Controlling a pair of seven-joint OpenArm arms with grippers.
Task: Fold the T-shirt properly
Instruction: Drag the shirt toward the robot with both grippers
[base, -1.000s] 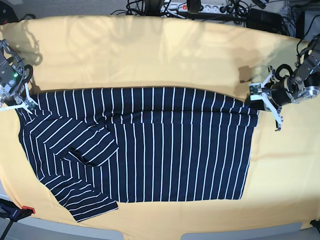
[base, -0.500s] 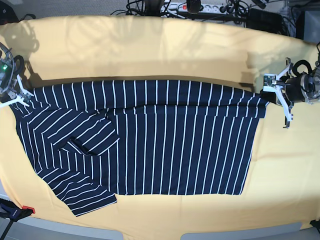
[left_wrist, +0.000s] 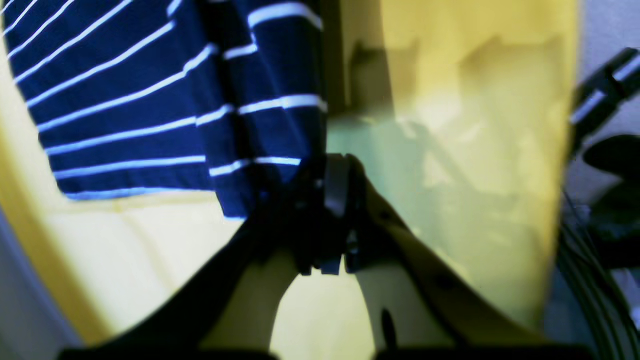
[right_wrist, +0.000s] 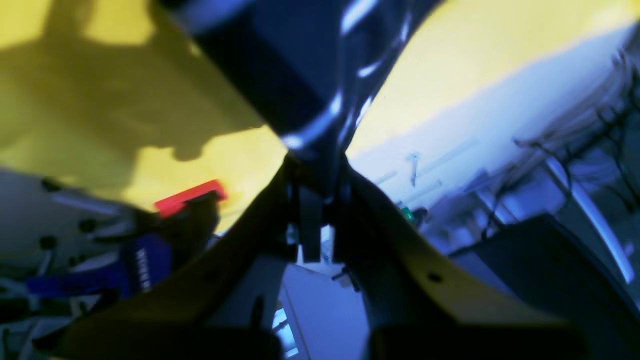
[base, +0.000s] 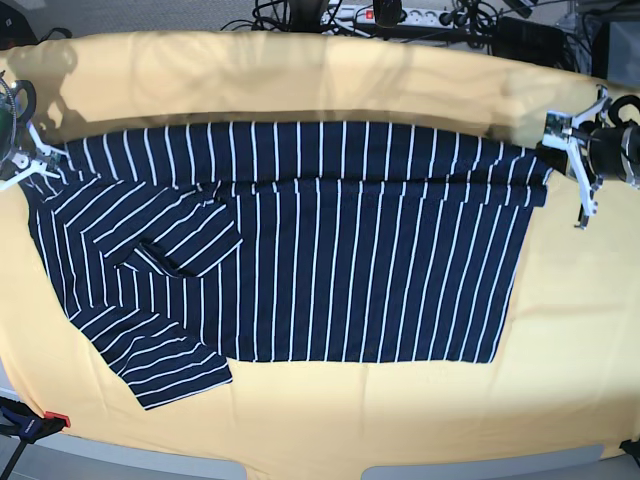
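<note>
Fabric is pinched in both my pincers: at the base view's left edge my right gripper (base: 38, 165) clamps the shoulder corner of the T-shirt (base: 300, 240), which stretches in the air above the yellow cloth (base: 300, 80) to my left gripper (base: 560, 150), closed on its hem corner.

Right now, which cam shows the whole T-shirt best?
Base view: the T-shirt hangs spread above the yellow cloth, outline complete. Left wrist shows only a striped edge; right wrist only a blurred pinched bit.
</note>
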